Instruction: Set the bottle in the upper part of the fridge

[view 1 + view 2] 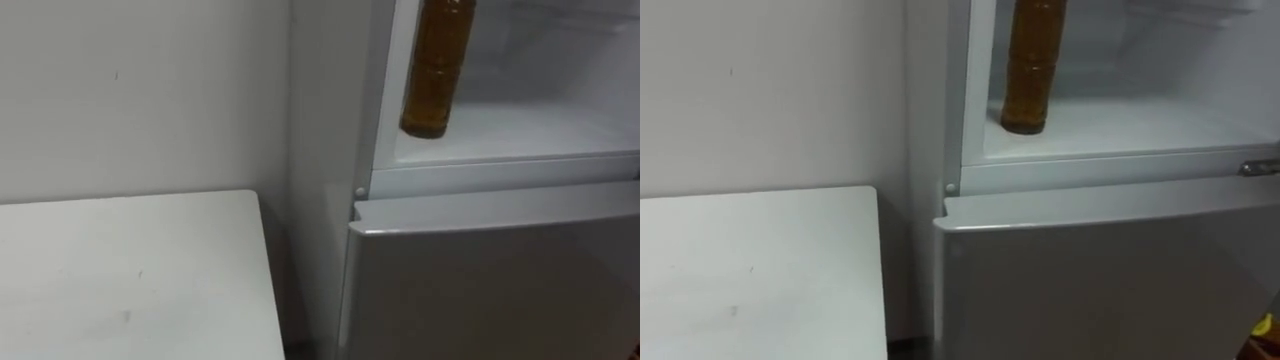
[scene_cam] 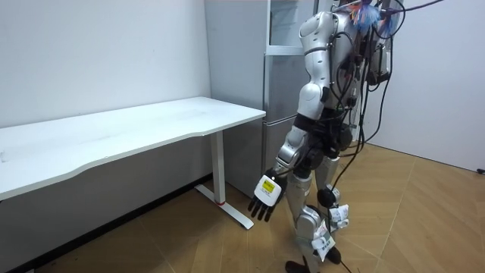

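**mika_t:** ok so where did the thing end up?

**jo88:** The tall amber-brown ribbed bottle (image 1: 437,70) is standing upright inside the white upper fridge compartment (image 1: 530,130). It's at the front left corner of the floor, just behind the front lip. The top of it runs out of frame, so can't tell about the cap.

**mika_t:** any label or brand on it?

**jo88:** can't read a thing tbh. It looks brownish all the way down with ridges round the middle, and any print is too blurred to make out.

**mika_t:** and the hands?

**jo88:** In the room view the robot is upright right in front of the tall grey fridge (image 2: 279,91), facing it. Its left hand (image 2: 265,199) hangs down beside its thigh, well apart from the bottle. The fingers are straight and loosely spread, pointing at the floor, with nothing in them. There's a small yellow tag on the back of it with dark marks, way too small to read.

**mika_t:** what else is around?

**jo88:** The grey lower fridge door (image 1: 500,285) is closed right under the compartment. A white flat-topped table (image 1: 130,270) sits just beside the fridge on the robot's left, up against a plain white wall (image 1: 130,90). There's a wooden plank floor (image 2: 424,220) underfoot.
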{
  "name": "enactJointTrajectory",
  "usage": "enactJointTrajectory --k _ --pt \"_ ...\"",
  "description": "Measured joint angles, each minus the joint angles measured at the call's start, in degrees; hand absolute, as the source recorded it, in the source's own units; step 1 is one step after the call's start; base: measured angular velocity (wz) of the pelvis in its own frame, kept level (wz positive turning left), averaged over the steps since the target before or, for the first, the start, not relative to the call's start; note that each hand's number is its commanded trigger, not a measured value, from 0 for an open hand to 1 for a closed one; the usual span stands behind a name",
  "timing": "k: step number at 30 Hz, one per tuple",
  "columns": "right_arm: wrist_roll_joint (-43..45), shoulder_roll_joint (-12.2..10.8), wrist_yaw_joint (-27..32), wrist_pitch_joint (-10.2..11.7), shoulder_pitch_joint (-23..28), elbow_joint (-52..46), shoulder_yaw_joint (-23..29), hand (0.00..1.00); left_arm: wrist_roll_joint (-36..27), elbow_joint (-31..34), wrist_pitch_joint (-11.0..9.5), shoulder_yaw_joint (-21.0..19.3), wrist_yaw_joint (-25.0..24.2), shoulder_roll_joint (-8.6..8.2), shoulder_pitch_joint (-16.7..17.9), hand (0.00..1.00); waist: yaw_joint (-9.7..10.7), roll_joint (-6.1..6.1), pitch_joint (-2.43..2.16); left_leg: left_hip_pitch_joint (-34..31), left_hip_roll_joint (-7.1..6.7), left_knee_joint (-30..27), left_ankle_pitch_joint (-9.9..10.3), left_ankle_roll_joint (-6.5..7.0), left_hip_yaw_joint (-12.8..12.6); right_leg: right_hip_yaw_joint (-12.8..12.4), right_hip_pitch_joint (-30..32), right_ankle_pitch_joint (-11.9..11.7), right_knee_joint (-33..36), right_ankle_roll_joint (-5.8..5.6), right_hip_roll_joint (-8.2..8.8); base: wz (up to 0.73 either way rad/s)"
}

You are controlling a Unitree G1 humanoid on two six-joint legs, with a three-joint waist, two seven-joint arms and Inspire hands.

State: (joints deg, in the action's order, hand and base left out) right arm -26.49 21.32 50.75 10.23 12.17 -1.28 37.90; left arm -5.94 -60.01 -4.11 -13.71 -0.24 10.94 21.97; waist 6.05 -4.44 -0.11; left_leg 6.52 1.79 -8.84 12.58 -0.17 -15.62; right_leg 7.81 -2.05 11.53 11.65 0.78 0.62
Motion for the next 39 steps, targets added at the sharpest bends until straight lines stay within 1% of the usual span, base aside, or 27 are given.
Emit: enactJointTrajectory --k 3,4,6,8,9,11,13,17,22,30,39 --pt "0.21 0.0 -0.3 -0.77 -0.39 -0.94 -0.25 0.0 0.56 -0.04 0.02 0.0 -0.27 -0.03 0.03 0.0 -0.08 -0.12 0.04 0.15 0.0 0.0 0.0 -0.01 -0.1 -0.34 0.13 0.18 0.37 0.05 -0.05 -0.04" --pt "0.76 0.0 -0.48 -1.62 -0.39 -1.74 -0.5 0.0 0.76 -0.12 0.01 0.0 -0.42 -0.06 0.07 0.0 -0.08 -0.11 0.04 0.28 -0.01 0.0 -0.01 -0.01 -0.14 -0.54 0.12 0.24 0.54 0.04 -0.07 -0.06" --pt "1.97 0.0 -0.99 -2.2 -0.38 -2.41 -0.75 0.0 1.09 -0.35 -0.02 -0.05 -0.46 -0.04 0.05 0.0 -0.09 -0.22 0.11 0.64 -0.07 0.03 -0.01 -0.01 -0.14 -0.84 0.13 0.47 1.05 0.02 -0.06 -0.07" --pt "2.31 0.0 -0.88 -4.06 -0.38 -4.42 -0.77 0.0 1.09 -0.97 -0.08 -0.16 -0.49 -0.05 0.07 0.0 -0.12 -0.32 0.17 0.92 -0.13 0.1 -0.01 -0.01 -0.12 -1.22 0.1 0.71 1.3 -0.01 -0.05 -0.06" --pt "2.31 0.0 -0.78 -4.08 -0.39 -4.69 -0.77 0.0 1.09 -1.12 -0.08 -0.39 -0.49 -0.06 0.07 0.0 -0.11 -0.37 0.2 0.96 -0.14 0.1 -0.01 -0.01 -0.11 -1.24 0.1 0.76 1.37 -0.03 -0.04 -0.04" --pt "3.09 0.1 0.03 -3.94 -0.82 -7.71 -0.68 0.0 1.15 -1.86 -0.09 -1.45 -0.47 -0.07 0.02 0.0 0.05 -0.88 0.47 1.22 -0.2 0.08 -0.01 -0.01 -0.09 -1.36 0.26 1.19 2.18 0.04 0.05 0.0" --pt "4.52 0.09 0.27 -3.93 -0.71 -7.81 -1.26 0.0 1.21 -1.89 -0.09 -1.58 -0.54 -0.34 -0.01 0.0 -0.02 -0.91 0.5 1.16 -0.25 0.08 -0.01 -0.01 -0.09 -1.38 0.34 1.19 2.18 0.03 0.07 0.0" --pt "10.68 0.05 -0.34 -3.93 -0.69 -8.76 -3.0 0.0 1.76 -1.92 -0.09 -2.02 -0.5 -0.88 -0.1 0.0 -0.09 -0.92 0.49 0.87 -0.35 0.1 -0.01 -0.01 -0.1 -1.46 0.88 1.23 2.6 -0.03 0.18 -0.02" --pt "13.08 0.05 -0.97 -3.93 -0.69 -8.97 -3.21 0.0 1.76 -1.95 -0.11 -2.05 -0.5 -1.06 -0.68 0.0 -0.11 -0.93 0.5 0.75 -0.42 0.09 -0.01 0.0 -0.09 -1.51 1.24 1.34 3.02 -0.06 0.29 0.0" --pt "13.17 0.06 -1.73 -3.94 -0.69 -8.97 -3.21 0.0 1.73 -1.95 -0.36 -2.05 -0.62 -1.12 -1.18 0.0 -0.1 -0.95 0.48 0.37 -0.4 0.08 -0.01 0.0 -0.09 -1.56 1.7 1.34 3.18 -0.03 0.26 0.0" --pt "13.98 0.05 -2.26 -4.03 -0.69 -9.21 -3.46 0.0 1.73 -2.5 -0.52 -2.05 -1.85 -1.22 -1.32 0.0 -0.21 -0.95 0.46 0.17 -0.37 -0.08 -0.01 0.01 -0.3 -1.51 1.99 1.34 3.4 -0.02 0.28 0.0"
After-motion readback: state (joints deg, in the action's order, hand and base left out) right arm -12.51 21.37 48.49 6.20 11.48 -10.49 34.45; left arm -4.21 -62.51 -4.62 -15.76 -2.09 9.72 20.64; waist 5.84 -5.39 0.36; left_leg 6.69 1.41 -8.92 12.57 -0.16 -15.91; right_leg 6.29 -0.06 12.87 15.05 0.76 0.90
